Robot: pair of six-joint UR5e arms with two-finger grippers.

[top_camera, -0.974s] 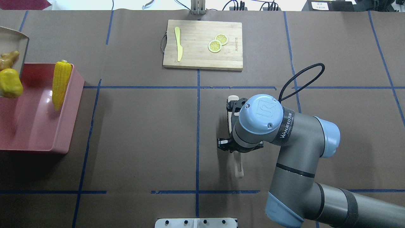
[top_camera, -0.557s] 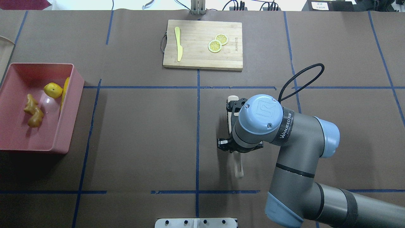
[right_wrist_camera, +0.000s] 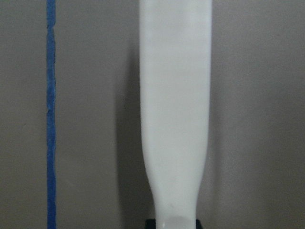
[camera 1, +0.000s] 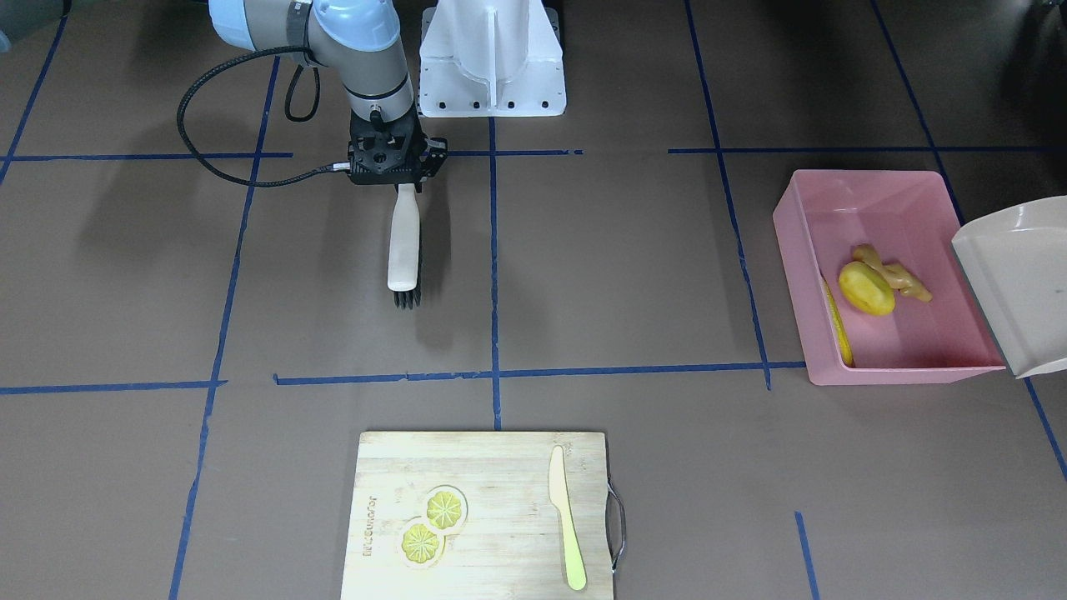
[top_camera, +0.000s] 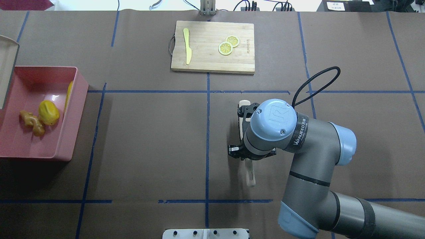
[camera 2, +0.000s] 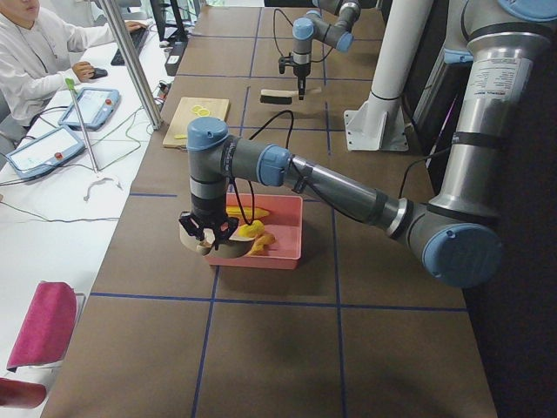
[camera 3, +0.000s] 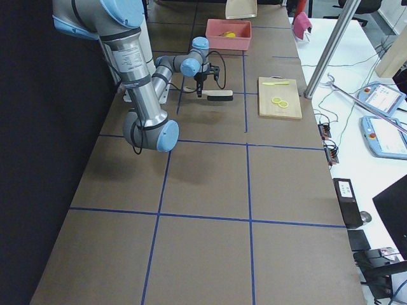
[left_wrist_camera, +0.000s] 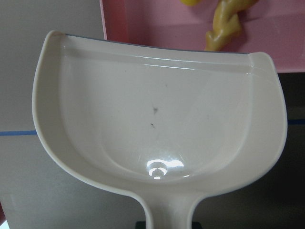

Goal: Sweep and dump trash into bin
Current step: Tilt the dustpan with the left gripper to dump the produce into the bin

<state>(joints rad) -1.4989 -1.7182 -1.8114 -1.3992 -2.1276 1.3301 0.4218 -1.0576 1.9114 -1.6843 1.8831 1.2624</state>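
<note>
- Brown paper covers the worktop (top_camera: 149, 139), squared off with blue tape, and operators' desks run along its far side.
- Reaching to mid-worktop, the right arm (top_camera: 315, 166) is the biggest thing in the overhead view. It is well apart from the bin.
- At the robot's left end sits the pink bin (top_camera: 74, 126), with all three pieces of trash inside it.
- Against the far edge lies a wooden cutting board (top_camera: 212, 63) carrying a pale knife (top_camera: 187, 44) and two lemon slices (top_camera: 228, 44). I judge these no part of the job.
- The beige dustpan (left_wrist_camera: 157, 133) hangs tilted at the bin's outer rim with its mouth toward the bin. Its scoop is bare in the wrist view.
- The left fingers (camera 2: 193, 228) show plainly in the side view, clenched on the dustpan's handle, and the pan plainly rides on that wrist.
- The brush (camera 1: 403, 242) is held roughly level, with its dark bristles at the end away from the robot. The right fingers (camera 1: 415, 177) are clenched on its handle.
- The corn cob (top_camera: 68, 94) lies along the bin wall nearest mid-worktop.
- The oval lump (top_camera: 48, 112) rests just beside the ginger root (top_camera: 31, 122) on the bin floor.
- By my reading, the sweeping and dumping are done. Likely only setting down the pan and brush remains.
</note>
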